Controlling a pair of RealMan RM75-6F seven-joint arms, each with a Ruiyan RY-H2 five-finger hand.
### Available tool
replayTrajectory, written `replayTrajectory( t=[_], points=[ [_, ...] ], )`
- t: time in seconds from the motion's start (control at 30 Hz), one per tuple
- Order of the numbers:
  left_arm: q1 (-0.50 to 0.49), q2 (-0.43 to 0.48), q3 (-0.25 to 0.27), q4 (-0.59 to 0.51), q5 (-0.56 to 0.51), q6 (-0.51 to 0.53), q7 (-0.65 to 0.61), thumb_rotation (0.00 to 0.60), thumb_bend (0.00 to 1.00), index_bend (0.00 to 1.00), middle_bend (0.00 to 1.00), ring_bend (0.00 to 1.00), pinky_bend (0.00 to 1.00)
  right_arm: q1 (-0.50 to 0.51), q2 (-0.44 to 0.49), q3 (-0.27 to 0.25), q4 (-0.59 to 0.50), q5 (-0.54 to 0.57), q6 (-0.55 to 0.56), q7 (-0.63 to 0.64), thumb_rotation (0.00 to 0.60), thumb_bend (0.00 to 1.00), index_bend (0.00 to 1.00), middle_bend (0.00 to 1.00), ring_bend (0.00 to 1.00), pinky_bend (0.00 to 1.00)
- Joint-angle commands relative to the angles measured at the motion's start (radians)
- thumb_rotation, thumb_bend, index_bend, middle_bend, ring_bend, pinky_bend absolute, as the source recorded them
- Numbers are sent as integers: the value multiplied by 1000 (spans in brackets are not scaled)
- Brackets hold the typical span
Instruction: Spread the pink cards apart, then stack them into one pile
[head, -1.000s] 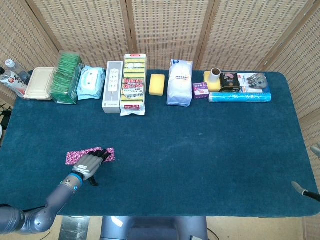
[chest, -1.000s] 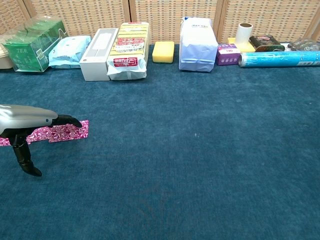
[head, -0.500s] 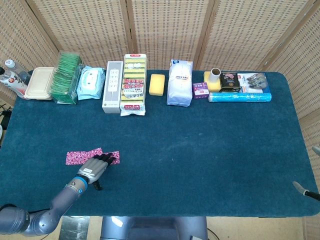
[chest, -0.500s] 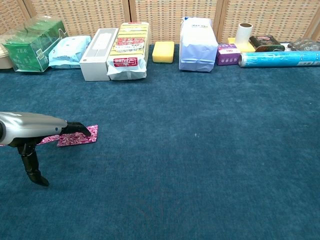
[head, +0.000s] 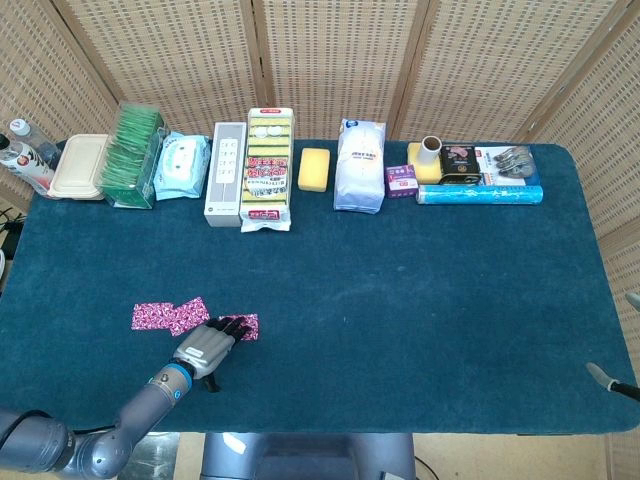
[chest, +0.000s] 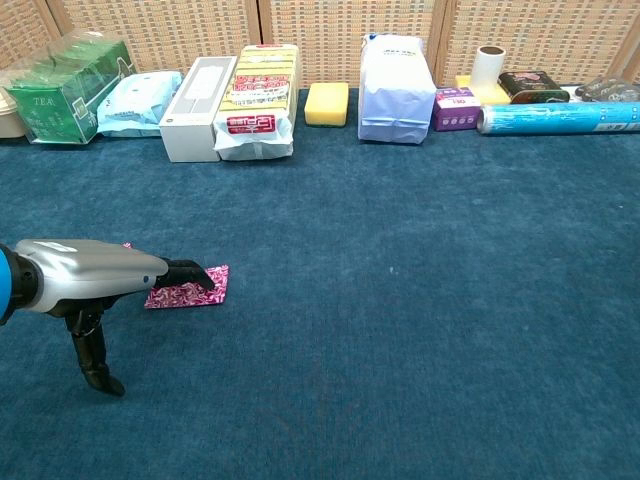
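Pink patterned cards lie on the blue cloth near the front left. Two overlapping cards (head: 168, 315) rest to the left, and a third card (head: 243, 326) sits apart to their right. My left hand (head: 207, 345) lies flat with its fingertips pressing on that right card (chest: 190, 292); in the chest view the left hand (chest: 100, 280) hides the other cards. Only a small part of my right hand (head: 610, 380) shows at the head view's right edge, far from the cards.
Along the back edge stand a tea box (head: 133, 155), wipes (head: 182, 165), a white box (head: 225, 175), sponge packs (head: 268, 170), a yellow sponge (head: 315, 168), a white bag (head: 360, 165), small boxes and a blue roll (head: 480, 193).
My left hand has slid to the right and toward the front, dragging one pink card with it away from the other cards.
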Motion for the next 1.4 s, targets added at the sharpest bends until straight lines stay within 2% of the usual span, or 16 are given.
replayTrajectory(
  t=[0.03, 0.33, 0.73, 0.87, 1.1, 1.4],
  points=[
    [-5, -7, 5, -23, 8, 17, 16, 600, 29, 0, 0, 0, 103, 0, -2, -1, 1, -2, 0, 0, 600, 0, 118, 68, 14, 0],
    [-4, -13, 7, -58, 52, 53, 25, 600, 27, 0, 0, 0, 103, 1, -5, 1, 2, 0, -1, -2, 600, 0, 118, 68, 14, 0],
    [35, 100, 23, -67, 76, 89, -27, 600, 29, 0, 0, 0, 103, 1, 0, 0, -7, 1, -3, -7, 600, 0, 118, 68, 14, 0],
    [62, 134, 51, -18, 41, 62, -63, 600, 29, 0, 0, 0, 103, 1, -1, -1, -3, 0, -5, -4, 600, 0, 118, 68, 13, 0],
    [114, 186, 85, 6, 105, 28, -128, 600, 28, 0, 0, 0, 103, 3, -3, -1, -2, 0, -7, -7, 600, 0, 118, 68, 14, 0],
    [126, 171, 74, 54, 120, -24, -150, 600, 29, 0, 0, 0, 103, 2, -3, -3, -9, -1, -7, -16, 600, 0, 118, 68, 14, 0]
  ],
)
